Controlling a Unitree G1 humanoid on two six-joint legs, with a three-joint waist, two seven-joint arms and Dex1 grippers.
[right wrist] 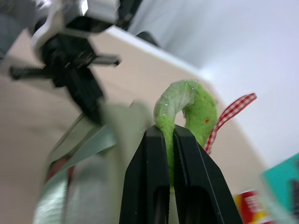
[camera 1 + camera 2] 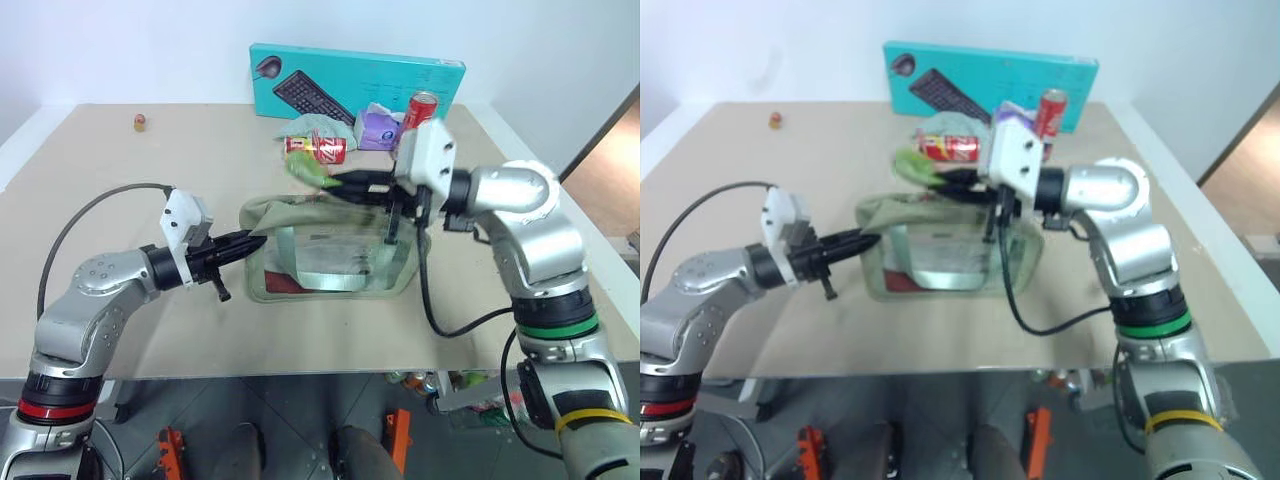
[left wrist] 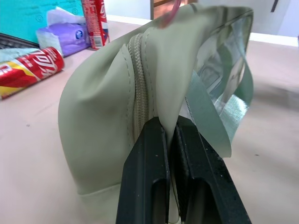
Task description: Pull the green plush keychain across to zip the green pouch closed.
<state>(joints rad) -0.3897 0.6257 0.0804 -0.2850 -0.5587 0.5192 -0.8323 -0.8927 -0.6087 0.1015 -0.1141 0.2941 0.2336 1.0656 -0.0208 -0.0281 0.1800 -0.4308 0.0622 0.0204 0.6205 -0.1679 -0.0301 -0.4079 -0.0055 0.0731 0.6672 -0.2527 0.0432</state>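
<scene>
Mid-bench, the soft, floppy pouch (image 2: pixel 330 255) is pinched at its 9 o'clock end by the left end effector (image 2: pixel 258 240), while the right end effector (image 1: pixel 169 135) clenches the squashy keychain (image 1: pixel 187 109), best gripped near its root.

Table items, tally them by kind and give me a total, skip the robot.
Soda cans: 2 (standing, lying)
Keyboard box: 1
Tissue pack: 1
Green pouch: 1
Green plush keychain: 1
Small far object: 1
Pale blue-green cloth: 1
Total: 8

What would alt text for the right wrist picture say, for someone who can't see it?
A black claw is shut on a fuzzy lime-green plush keychain with a red-checked ribbon. Beyond it, blurred, the other claw meets the pale green pouch.
</scene>
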